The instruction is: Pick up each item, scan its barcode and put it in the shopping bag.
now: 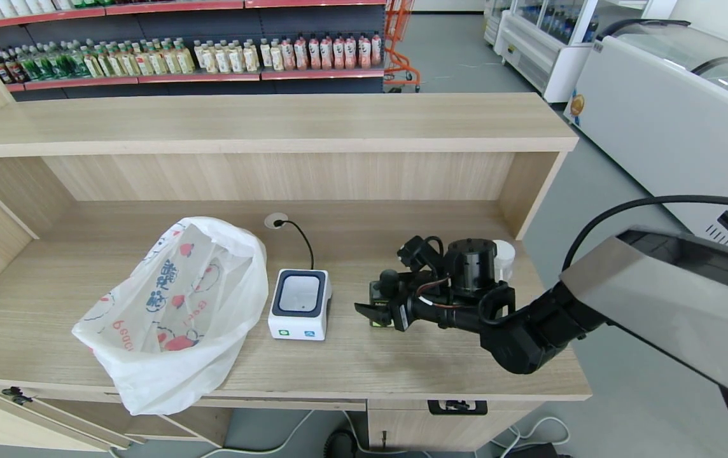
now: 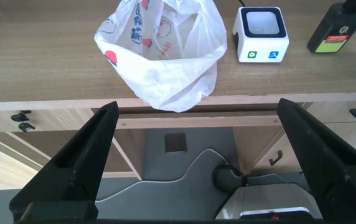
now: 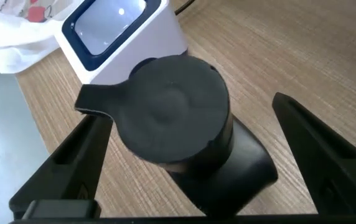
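**A:** Where is everything on the counter (image 1: 338, 362)?

**B:** Take the scanner (image 1: 300, 304) as the dial's centre in the head view. The shopping bag (image 1: 179, 305) slumps at nine o'clock with its mouth open. The bottle (image 3: 172, 118) stands upright at three o'clock, near the scanner but not touching it. A small clear bottle with a white cap (image 1: 505, 256) sits further out, around two o'clock.

**A:** How will the bottle handle?

**B:** I'd judge it stiff and fairly light. It's dark moulded plastic, so probably smooth and a little slick. The bag is thin soft film that will give way if nudged. The flip cap (image 3: 103, 99) has a protruding tab, and I wouldn't grip there because it could pop or twist. The straight body below the cap is the safer hold, squarely across the sides, leaving the label free for the scanner.

**A:** And the arms?

**B:** The right arm comes in low from four o'clock, with its wrist roughly level with the bottle. The right gripper (image 1: 377, 300) has its jaws spread, one finger on each side of the bottle with a gap on both sides, pinching nothing. The left gripper (image 2: 198, 118) hangs at six o'clock, out past the counter's front edge, with its jaws also spread wide and holding nothing.
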Robot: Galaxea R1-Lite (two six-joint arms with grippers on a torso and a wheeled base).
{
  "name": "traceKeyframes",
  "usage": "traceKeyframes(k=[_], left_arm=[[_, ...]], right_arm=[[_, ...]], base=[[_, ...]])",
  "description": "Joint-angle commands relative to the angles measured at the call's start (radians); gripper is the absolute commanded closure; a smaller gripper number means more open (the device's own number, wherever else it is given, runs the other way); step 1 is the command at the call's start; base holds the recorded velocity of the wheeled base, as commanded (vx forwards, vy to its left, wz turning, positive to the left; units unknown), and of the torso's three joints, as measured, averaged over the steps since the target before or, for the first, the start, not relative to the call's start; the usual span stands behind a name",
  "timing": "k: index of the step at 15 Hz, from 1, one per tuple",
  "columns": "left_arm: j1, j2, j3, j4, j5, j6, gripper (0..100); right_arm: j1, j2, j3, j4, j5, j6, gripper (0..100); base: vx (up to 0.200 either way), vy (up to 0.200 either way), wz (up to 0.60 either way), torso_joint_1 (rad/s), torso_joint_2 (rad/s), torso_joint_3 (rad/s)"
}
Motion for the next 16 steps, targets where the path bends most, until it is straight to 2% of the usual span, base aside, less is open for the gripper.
traceKeyframes(k=[1, 9, 13, 16], left_arm=[[0.0, 0.0, 0.0, 0.0, 0.0, 0.0, 0], [0.0, 0.0, 0.0, 0.0, 0.0, 0.0, 0], [0.0, 0.0, 0.0, 0.0, 0.0, 0.0, 0], [0.0, 0.001, 0.0, 0.0, 0.0, 0.0, 0]], right_arm=[[0.004, 0.028, -0.01, -0.001, 0.001, -0.001, 100], [-0.029, -0.032, 0.028, -0.006, -0.001, 0.017, 100], [-0.068, -0.259, 0.096, -0.001, 0.001, 0.213, 100], [-0.047, -0.446, 0.149, 0.002, 0.004, 0.339, 100]], base=[[0.0, 0.0, 0.0, 0.0, 0.0, 0.0], [0.0, 0.0, 0.0, 0.0, 0.0, 0.0], [0.0, 0.0, 0.0, 0.0, 0.0, 0.0], [0.0, 0.0, 0.0, 0.0, 0.0, 0.0]])
